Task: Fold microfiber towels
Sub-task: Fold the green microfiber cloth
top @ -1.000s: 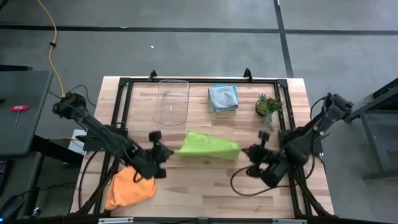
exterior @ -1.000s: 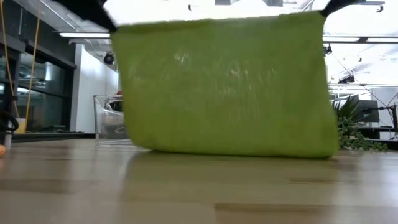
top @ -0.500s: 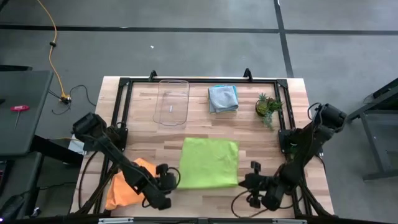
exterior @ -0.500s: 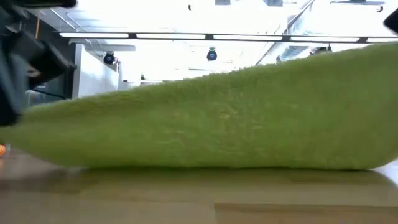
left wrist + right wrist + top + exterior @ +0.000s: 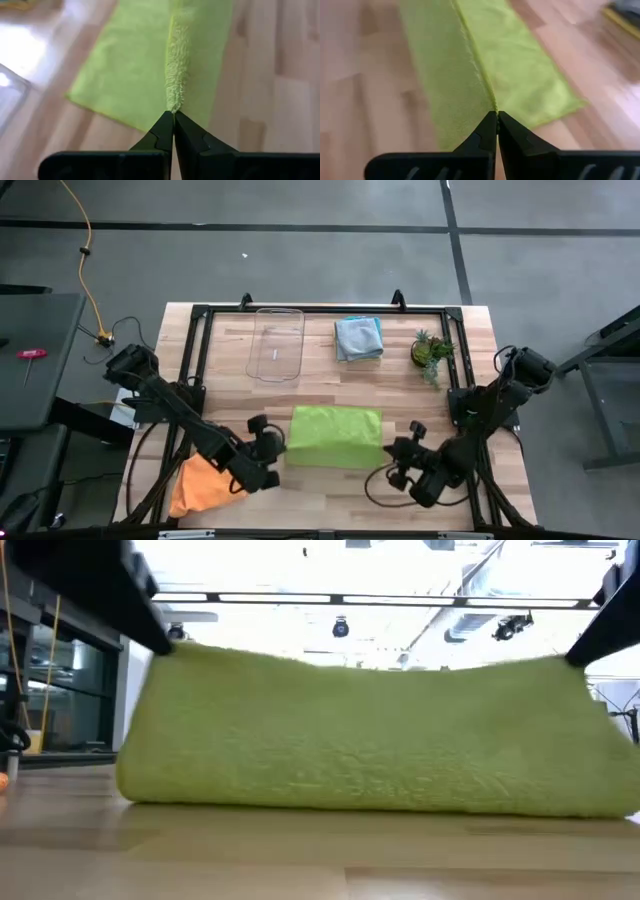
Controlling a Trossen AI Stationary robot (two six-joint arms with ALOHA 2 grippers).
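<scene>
High view: the lime green towel [image 5: 335, 436] lies near the table's centre, spread as a broad rectangle on the wooden table [image 5: 400, 385], with its near edge lifted. The left gripper [image 5: 272, 442] sits at the towel's 9 o'clock corner and the right gripper [image 5: 403, 450] at its 3 o'clock corner — one pinch at each end, so the raised edge stays taut and straight between them. Both wrist views show the fingers shut tight on a ridge of lime pile, the cloth running away from each tip along the fold line. The low view confirms it: the gripped edge hangs between two dark fingers while the towel's lower part rests on the wood, which anchors the cloth for a fold in half.

An orange towel [image 5: 203, 484] lies crumpled at 8 o'clock, partly under the left arm, apparently waiting its turn. A folded grey-blue towel [image 5: 358, 338] rests at 12 o'clock beside the clear tray [image 5: 276, 345] — likely a finished piece set aside. The potted plant [image 5: 431, 350] stands at 2 o'clock, well apart from the work.
</scene>
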